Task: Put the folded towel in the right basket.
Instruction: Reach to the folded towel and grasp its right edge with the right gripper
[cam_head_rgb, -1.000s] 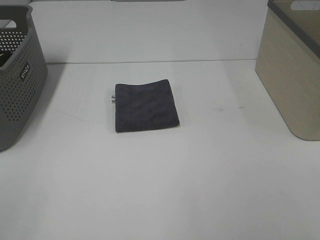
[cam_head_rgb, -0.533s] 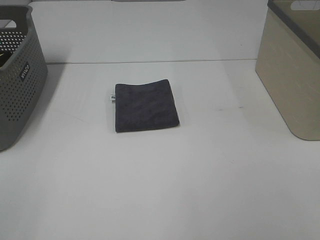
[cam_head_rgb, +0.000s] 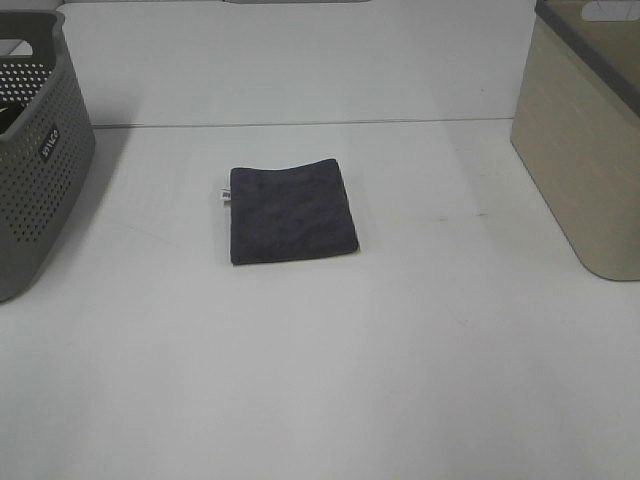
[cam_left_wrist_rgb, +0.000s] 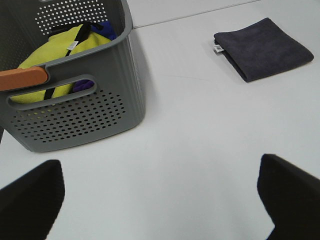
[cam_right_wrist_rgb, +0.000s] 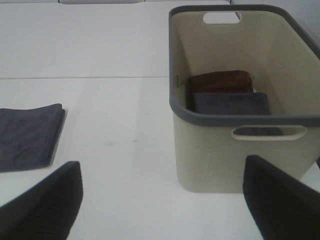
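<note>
A dark grey folded towel (cam_head_rgb: 292, 212) lies flat on the white table, near the middle. It also shows in the left wrist view (cam_left_wrist_rgb: 263, 48) and in the right wrist view (cam_right_wrist_rgb: 27, 137). The right basket (cam_head_rgb: 590, 140) is beige with a grey rim; the right wrist view shows its wall (cam_right_wrist_rgb: 220, 155) and a brown and a grey folded towel inside. Neither arm shows in the exterior high view. My left gripper (cam_left_wrist_rgb: 160, 192) is open, its fingertips (cam_left_wrist_rgb: 30, 200) far apart over bare table. My right gripper (cam_right_wrist_rgb: 162, 210) is open and empty, short of the basket.
A grey perforated basket (cam_head_rgb: 35, 150) stands at the left edge; the left wrist view shows its wall (cam_left_wrist_rgb: 75, 117) and yellow and blue cloths inside. The white table (cam_head_rgb: 350, 350) runs between the two baskets.
</note>
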